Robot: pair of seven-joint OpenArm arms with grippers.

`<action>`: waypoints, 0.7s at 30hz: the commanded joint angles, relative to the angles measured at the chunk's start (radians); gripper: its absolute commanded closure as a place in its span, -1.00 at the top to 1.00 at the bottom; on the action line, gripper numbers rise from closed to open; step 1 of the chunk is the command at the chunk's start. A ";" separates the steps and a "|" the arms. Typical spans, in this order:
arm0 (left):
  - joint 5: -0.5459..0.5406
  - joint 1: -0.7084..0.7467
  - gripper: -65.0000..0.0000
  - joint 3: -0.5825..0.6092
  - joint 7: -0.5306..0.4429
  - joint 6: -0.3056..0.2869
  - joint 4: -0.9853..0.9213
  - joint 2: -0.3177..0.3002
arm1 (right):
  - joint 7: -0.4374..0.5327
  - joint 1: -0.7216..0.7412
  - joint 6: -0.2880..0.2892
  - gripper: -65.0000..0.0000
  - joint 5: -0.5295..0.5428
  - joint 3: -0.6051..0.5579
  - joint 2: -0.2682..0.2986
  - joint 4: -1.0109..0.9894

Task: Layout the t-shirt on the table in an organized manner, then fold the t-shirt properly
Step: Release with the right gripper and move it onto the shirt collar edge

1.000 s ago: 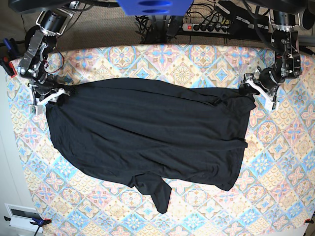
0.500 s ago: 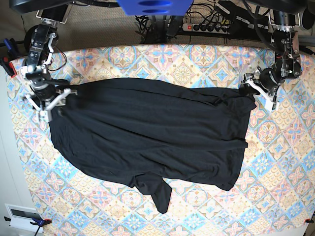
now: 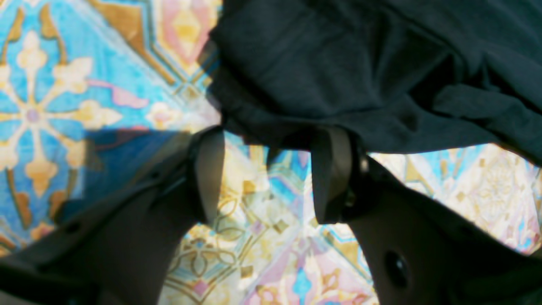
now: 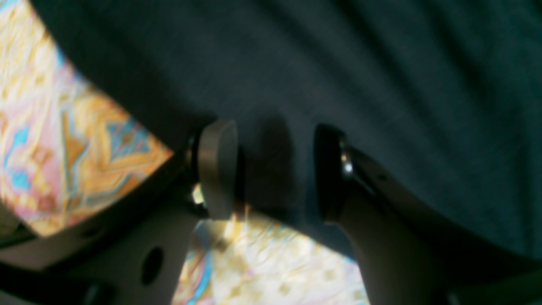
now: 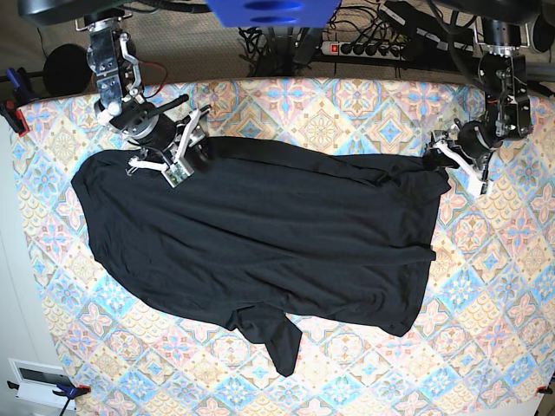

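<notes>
Black t-shirt (image 5: 260, 234) spread across the middle of the table (image 5: 512, 303), wrinkled, one sleeve trailing toward the near edge. Right gripper (image 5: 169, 147) reaching down from the far-left corner, angled over the shirt's far-left edge — fingers (image 4: 218, 167) spread apart above the fabric, grasping nothing. Left gripper (image 5: 458, 163) hanging down from the far-right corner, low at the shirt's right end — fingers (image 3: 209, 173) parted, bare tablecloth between them, bunched cloth edge just ahead of the tips, not pinched.
</notes>
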 commanded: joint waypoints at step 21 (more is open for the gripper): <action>-0.010 -0.006 -0.02 -0.006 -0.011 -0.006 0.015 -0.018 | 0.019 0.163 -0.007 -0.74 -0.190 -0.245 0.008 -0.150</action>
